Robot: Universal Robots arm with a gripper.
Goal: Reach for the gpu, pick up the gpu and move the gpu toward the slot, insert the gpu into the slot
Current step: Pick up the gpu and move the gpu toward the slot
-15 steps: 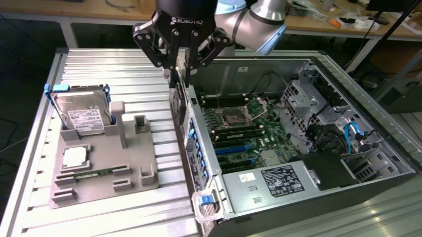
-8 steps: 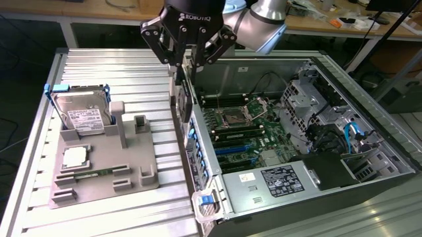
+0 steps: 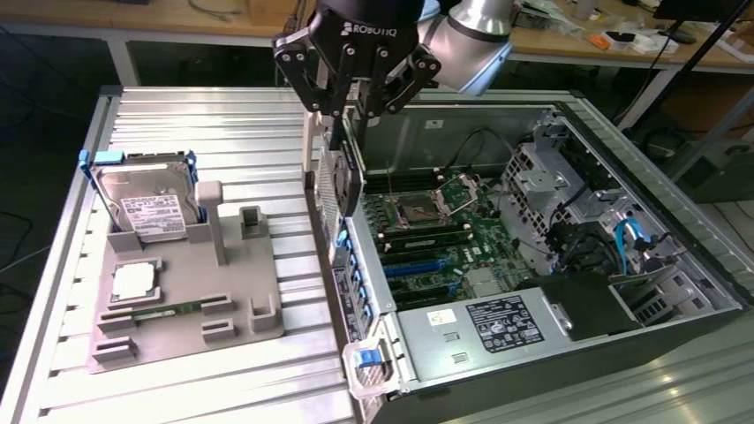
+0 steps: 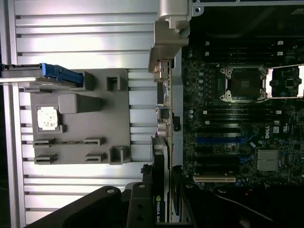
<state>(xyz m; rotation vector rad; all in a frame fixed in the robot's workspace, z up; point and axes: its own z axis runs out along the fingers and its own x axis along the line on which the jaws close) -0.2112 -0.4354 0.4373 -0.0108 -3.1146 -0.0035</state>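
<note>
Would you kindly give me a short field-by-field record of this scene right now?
gripper: shut on the gpu
gpu: hanging edge-on over the computer case wall, seated in no slot
computer case: open, motherboard exposed
hard drive: upright in the grey fixture, on the exterior view's left

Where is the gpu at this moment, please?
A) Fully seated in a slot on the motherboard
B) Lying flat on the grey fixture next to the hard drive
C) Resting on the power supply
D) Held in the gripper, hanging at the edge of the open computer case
D: the gripper is shut on the top of the gpu, which hangs upright at the side wall of the open computer case, clear of the motherboard.
</note>
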